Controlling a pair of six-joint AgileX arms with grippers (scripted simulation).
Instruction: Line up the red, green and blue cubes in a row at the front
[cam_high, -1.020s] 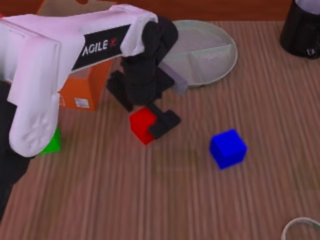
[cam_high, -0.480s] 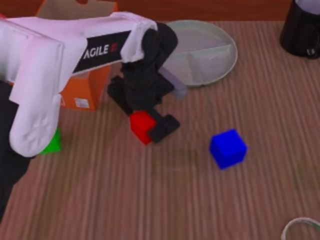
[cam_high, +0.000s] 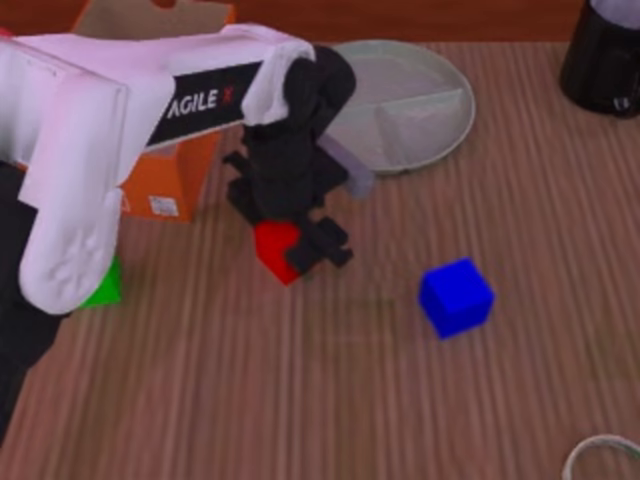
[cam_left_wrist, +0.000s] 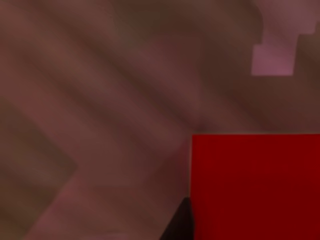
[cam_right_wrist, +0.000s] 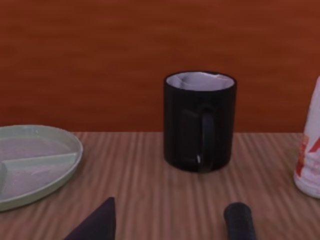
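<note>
The small matte red cube (cam_high: 277, 249) is being gripped mid-table by the left pincer (cam_high: 290, 248), closed narrowly around it; lifting and carrying to the front row is likely being called for next.

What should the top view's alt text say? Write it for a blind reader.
The left gripper closes its jaws on the red cube mid-table. The blue cube lies to its right, the green cube at the left behind the arm, near an orange box and a plate.
</note>
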